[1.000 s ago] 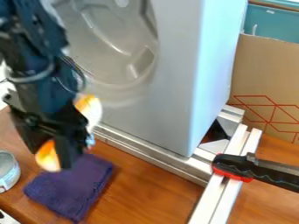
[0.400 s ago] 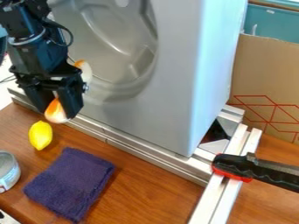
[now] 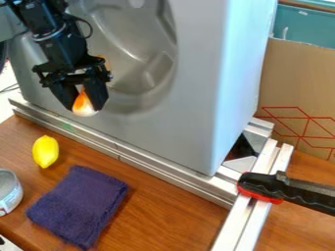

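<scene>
Within the hand (image 3: 85, 109), orange-and-white object (image 3: 82, 105).

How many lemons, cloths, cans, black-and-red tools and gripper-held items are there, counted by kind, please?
Lemons: 1, yellow lemon
Cloths: 1, purple cloth
Cans: 1, can at the left edge
Tools: 1, black-and-red tool
Held: 1, orange-and-white item in the gripper
Total: 5

We see the black arm (image 3: 52, 41) extend from the upper left — its gripper (image 3: 84, 108) points downward, both fingers (image 3: 97, 93) converging with a narrow gap between.
</scene>
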Controlling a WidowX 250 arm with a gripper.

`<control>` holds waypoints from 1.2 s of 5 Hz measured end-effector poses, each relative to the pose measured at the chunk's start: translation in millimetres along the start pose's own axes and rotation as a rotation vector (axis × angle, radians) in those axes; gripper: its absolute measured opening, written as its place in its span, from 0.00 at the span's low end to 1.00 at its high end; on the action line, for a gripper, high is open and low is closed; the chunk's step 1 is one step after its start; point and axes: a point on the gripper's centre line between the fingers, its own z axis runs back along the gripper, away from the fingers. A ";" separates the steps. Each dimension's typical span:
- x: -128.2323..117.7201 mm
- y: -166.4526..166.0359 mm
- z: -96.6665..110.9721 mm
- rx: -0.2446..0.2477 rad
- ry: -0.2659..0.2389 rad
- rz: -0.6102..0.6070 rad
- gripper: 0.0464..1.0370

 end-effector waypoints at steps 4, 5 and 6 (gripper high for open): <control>58.7 1.8 -19.5 -0.055 -0.055 0.223 0.65; 61.3 3.4 -21.5 -0.117 -0.065 0.220 0.65; 62.0 4.4 -22.8 -0.141 -0.065 0.212 0.65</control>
